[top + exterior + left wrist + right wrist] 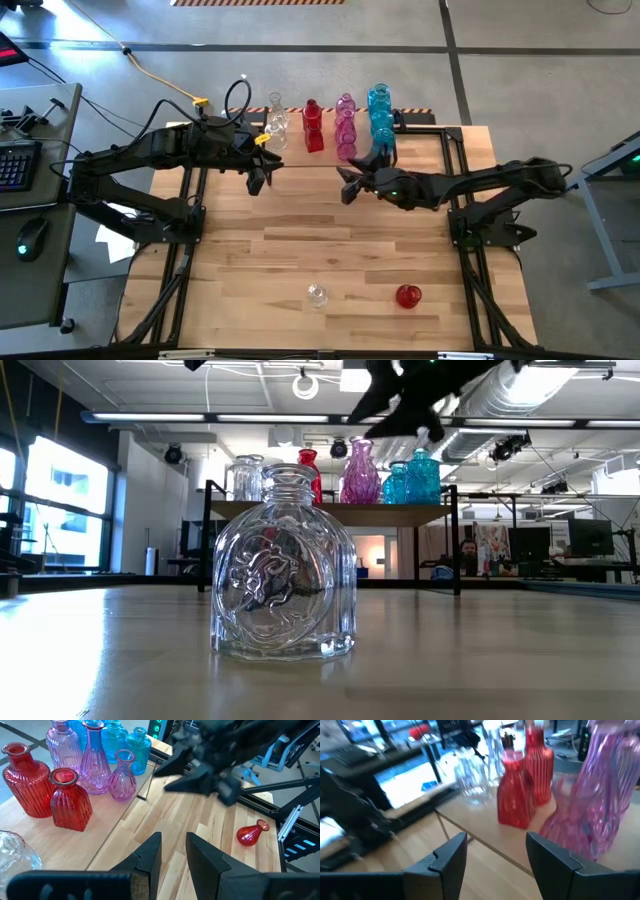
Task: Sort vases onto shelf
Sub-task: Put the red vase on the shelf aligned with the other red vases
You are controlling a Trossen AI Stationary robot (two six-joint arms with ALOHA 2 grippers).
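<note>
- Vases on the shelf [420, 128]: clear [275, 122], red [313, 126], pink [346, 126] and blue [381, 115] ones stand in colour-sorted columns along the far edge of the table [300, 240]
- Vases off the shelf: a clear vase [317, 295] stands upright on the near part of the table (it fills the low view); a red vase [407, 295] lies on its side well to the right of it
- Right gripper [350, 183]: hangs above the table just in front of the pink and blue columns, fingers well apart, holding nothing
- Left gripper [262, 178]: hangs in front of the clear column, fingers narrowly apart with an empty gap between them
</note>
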